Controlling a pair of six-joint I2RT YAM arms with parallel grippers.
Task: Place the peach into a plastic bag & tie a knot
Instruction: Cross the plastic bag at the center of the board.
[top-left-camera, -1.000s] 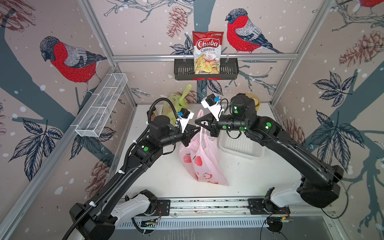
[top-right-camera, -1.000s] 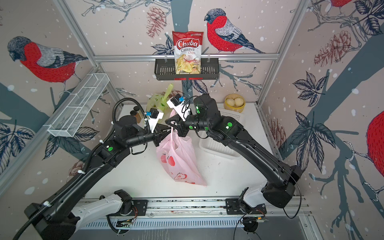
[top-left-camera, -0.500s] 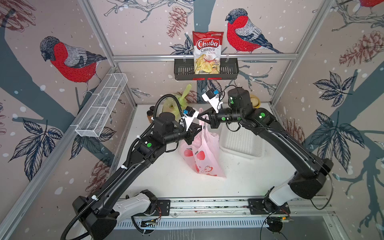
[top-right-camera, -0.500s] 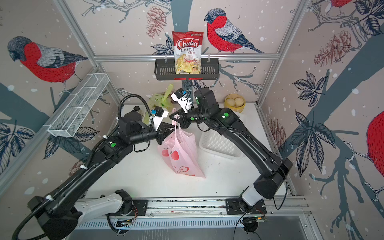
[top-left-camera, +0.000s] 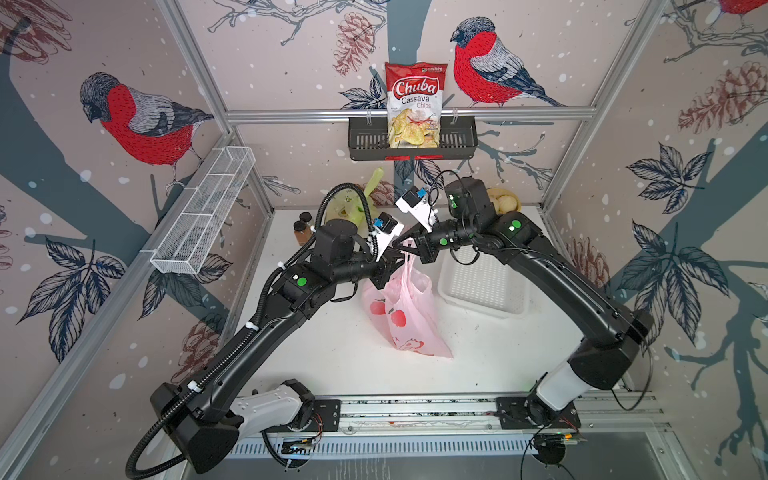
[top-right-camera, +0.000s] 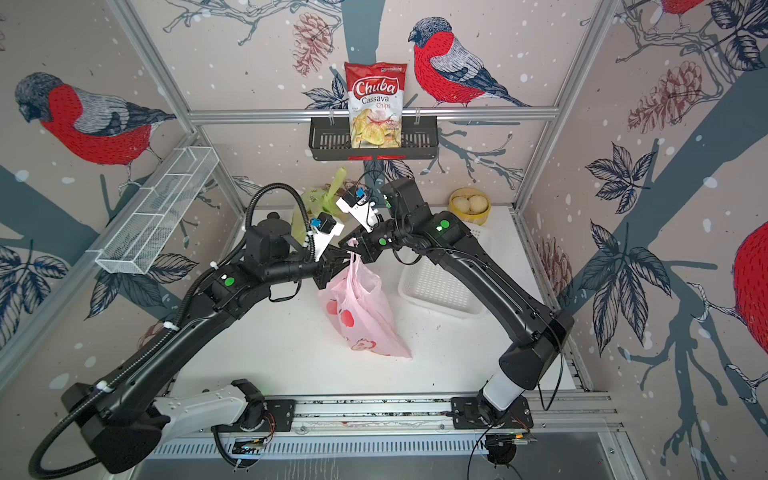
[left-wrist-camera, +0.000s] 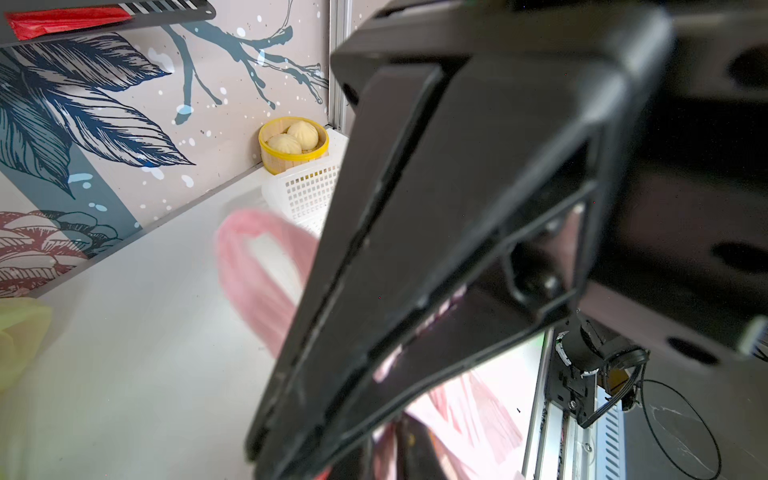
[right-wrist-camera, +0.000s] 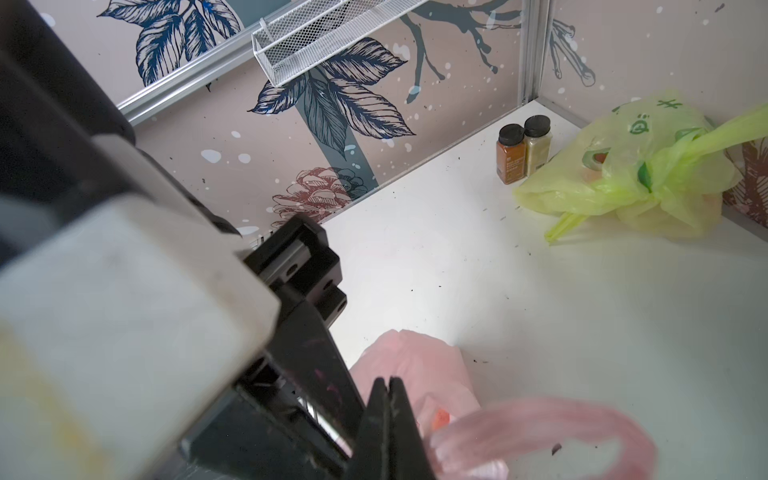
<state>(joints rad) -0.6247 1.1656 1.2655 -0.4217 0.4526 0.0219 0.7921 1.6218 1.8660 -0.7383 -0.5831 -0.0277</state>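
The jaws of the right gripper (top-left-camera: 411, 248) are closed on a handle (right-wrist-camera: 540, 415) of the pink bag (top-left-camera: 407, 316). The left gripper (top-left-camera: 392, 257) meets it tip to tip; pink plastic shows between its jaws, but I cannot tell if they grip. The bag hangs with its lower end on the surface (top-left-camera: 332, 353), beside the basket (top-left-camera: 482, 286). The peach is hidden

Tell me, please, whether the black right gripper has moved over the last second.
Yes. The right gripper, shut on the pink plastic bag, has moved down and a little toward the back.
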